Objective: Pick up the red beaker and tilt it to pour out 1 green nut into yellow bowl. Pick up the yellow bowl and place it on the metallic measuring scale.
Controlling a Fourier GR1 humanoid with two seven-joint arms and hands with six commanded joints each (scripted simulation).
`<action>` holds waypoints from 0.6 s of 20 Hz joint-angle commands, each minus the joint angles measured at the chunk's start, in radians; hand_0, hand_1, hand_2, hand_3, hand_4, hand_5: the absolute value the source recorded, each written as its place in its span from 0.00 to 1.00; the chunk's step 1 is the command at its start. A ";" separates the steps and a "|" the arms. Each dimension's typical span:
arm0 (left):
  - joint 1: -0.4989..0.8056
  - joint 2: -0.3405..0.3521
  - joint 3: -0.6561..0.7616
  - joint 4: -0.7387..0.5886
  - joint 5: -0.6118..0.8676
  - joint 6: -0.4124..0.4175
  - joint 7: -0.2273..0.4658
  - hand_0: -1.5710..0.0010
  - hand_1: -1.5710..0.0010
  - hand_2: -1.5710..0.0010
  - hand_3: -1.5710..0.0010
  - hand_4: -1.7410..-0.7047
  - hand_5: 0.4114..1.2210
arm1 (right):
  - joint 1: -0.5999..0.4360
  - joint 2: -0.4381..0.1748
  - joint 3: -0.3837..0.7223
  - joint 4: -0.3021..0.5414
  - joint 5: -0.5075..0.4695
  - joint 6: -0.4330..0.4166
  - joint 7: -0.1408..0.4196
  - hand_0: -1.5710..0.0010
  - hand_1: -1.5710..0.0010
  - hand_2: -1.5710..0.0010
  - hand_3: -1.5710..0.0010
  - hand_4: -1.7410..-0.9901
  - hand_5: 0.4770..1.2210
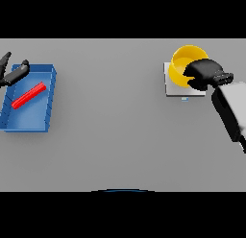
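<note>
While the right hand (204,71) curls round the yellow bowl's (185,64) rim, the bowl sits on the metallic scale (169,86), seemingly for weighing; the left hand (13,73), fingers relaxed, hovers at the blue tray (48,95), where a red beaker (29,95) lies flat, likely discarded.

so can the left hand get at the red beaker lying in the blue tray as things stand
Probably yes. The left hand hovers at the far left corner of the blue rectangular tray, fingers relaxed, and the red beaker lies on its side just beside it with nothing over it.
</note>
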 commanded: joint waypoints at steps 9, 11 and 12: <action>0.017 -0.004 0.000 -0.014 0.008 -0.001 -0.001 1.00 1.00 1.00 1.00 0.88 0.42 | 0.006 0.007 -0.036 -0.004 -0.051 0.065 0.041 0.75 0.76 0.81 0.84 0.35 0.50; 0.008 -0.006 0.001 -0.003 0.002 0.006 -0.001 1.00 1.00 1.00 1.00 0.88 0.42 | 0.000 0.010 -0.025 0.001 -0.041 0.067 0.037 0.84 0.84 0.88 0.89 0.39 0.47; 0.001 -0.005 0.001 -0.006 0.002 0.007 0.010 1.00 1.00 1.00 1.00 0.87 0.42 | 0.001 0.002 -0.023 0.002 -0.039 0.074 0.030 0.87 0.88 0.90 0.92 0.41 0.46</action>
